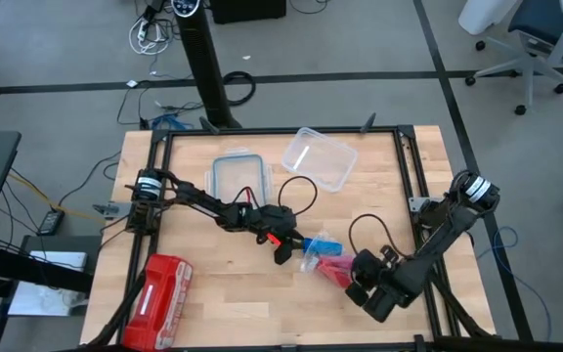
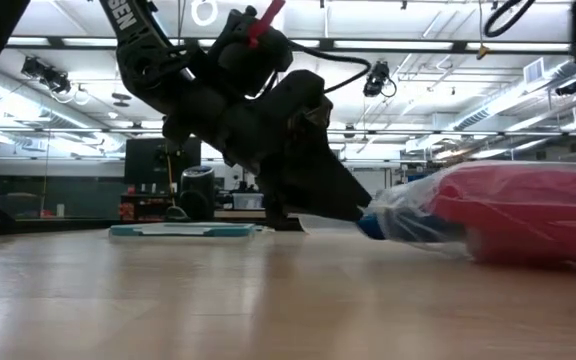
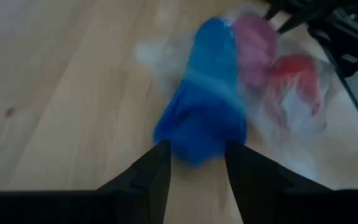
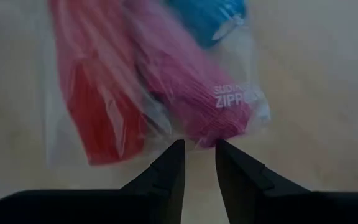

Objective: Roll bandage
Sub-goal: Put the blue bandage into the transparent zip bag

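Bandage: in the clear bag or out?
Partly out. The bandage pokes from the clear bag's mouth between the left gripper's open fingers, beside the red-pink rolls inside.

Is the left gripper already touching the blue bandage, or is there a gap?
Cannot tell. In the left wrist view the left gripper has a finger on each side of the bandage end, but blur hides any contact. The high view is too distant.

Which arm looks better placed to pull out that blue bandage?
Probably the left. The left gripper is open right at the bandage, while the right gripper faces the pink rolls at the bag's other end.
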Motion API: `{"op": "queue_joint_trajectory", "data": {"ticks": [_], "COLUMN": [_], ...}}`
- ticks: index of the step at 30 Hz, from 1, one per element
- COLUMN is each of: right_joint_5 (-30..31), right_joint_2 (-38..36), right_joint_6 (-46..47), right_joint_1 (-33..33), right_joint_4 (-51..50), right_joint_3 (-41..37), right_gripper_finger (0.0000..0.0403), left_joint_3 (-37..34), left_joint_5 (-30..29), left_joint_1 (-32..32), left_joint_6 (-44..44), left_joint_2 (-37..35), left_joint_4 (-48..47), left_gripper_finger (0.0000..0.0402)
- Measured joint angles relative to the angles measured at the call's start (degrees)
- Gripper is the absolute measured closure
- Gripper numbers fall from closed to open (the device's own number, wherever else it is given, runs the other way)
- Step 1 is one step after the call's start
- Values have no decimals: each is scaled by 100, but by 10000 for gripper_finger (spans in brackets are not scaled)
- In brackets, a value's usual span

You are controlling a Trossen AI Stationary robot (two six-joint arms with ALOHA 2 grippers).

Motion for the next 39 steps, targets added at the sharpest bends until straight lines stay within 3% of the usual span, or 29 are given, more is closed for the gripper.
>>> {"op": "queue_joint_trajectory", "data": {"ticks": [10, 16, 23, 33, 39], "right_joint_5": [547, 451, 503, 454, 427], "right_joint_2": [170, 165, 122, 45, 45], "right_joint_6": [-918, -1731, -1947, -2235, -2277], "right_joint_1": [-563, -936, -1192, -1207, -1207], "right_joint_4": [-2, 337, 389, 503, 453], "right_joint_3": [-159, -192, -192, -188, -188], "right_gripper_finger": [321, 321, 321, 321, 321], "left_joint_3": [0, -8, 7, 9, 9], "left_joint_5": [350, 626, 1322, 1133, 374], "left_joint_1": [51, 40, 38, -222, -407], "left_joint_6": [-146, -112, -31, 2377, 3214], "left_joint_2": [0, 0, 2, 2, 2], "left_joint_4": [33, 45, 838, 808, 500], "left_gripper_finger": [245, 245, 245, 245, 245]}}
